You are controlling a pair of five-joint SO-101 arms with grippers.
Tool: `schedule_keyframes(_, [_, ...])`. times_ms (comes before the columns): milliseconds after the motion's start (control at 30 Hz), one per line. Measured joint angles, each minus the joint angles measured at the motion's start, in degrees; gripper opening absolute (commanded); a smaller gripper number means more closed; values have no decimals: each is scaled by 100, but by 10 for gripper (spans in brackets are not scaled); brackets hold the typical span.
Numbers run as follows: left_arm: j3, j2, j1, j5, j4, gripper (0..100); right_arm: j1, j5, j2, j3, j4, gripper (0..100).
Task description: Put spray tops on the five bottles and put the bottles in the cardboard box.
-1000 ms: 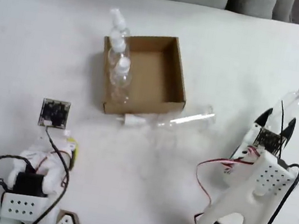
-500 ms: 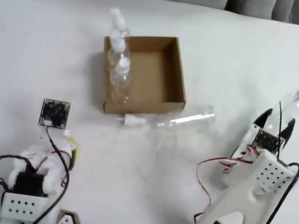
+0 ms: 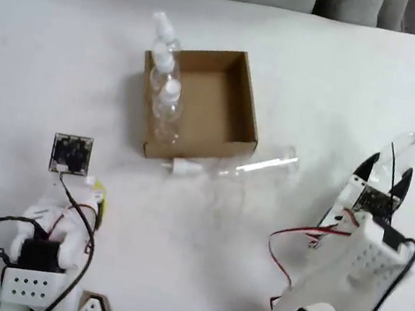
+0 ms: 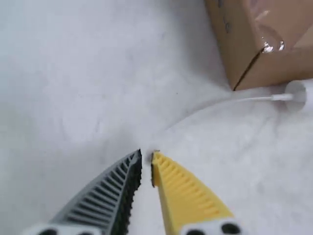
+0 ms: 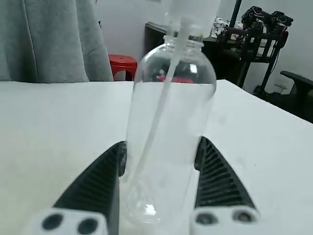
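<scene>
Right of cardboard box (image 3: 193, 147), pinching bottle (image 3: 413, 143) low with right gripper (image 3: 386, 164)
May slip from that low hold, or clip loose bottle (image 3: 257, 166) beside box; left gripper (image 4: 146, 161) pressed together

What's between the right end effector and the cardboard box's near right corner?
In the high view, a lying bottle sits in that gap, close to the cardboard box; bare table separates it from the right end effector, which grips the held bottle.
</scene>
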Motion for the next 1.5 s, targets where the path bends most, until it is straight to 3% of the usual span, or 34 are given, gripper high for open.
schedule_keyframes(467, [-2022, 53, 527, 264, 1310, 21, -79, -800, -4097, 1011, 4202, 15])
schedule_keyframes(733, [-3675, 2857, 589, 273, 1389, 23, -642, -1011, -5618, 1380, 5442, 15])
schedule_keyframes(1133, [-5213, 5530, 835, 273, 1301, 24, -2180, -1011, -9292, 1530, 9213, 16])
schedule_keyframes(1400, [-5213, 6382, 1020, 273, 677, 24, -4158, -510, -12870, 1530, 12782, 15])
schedule_keyframes(1500, [-5213, 6391, 1064, 273, 633, 24, -4905, -431, -13081, 1266, 13670, 15])
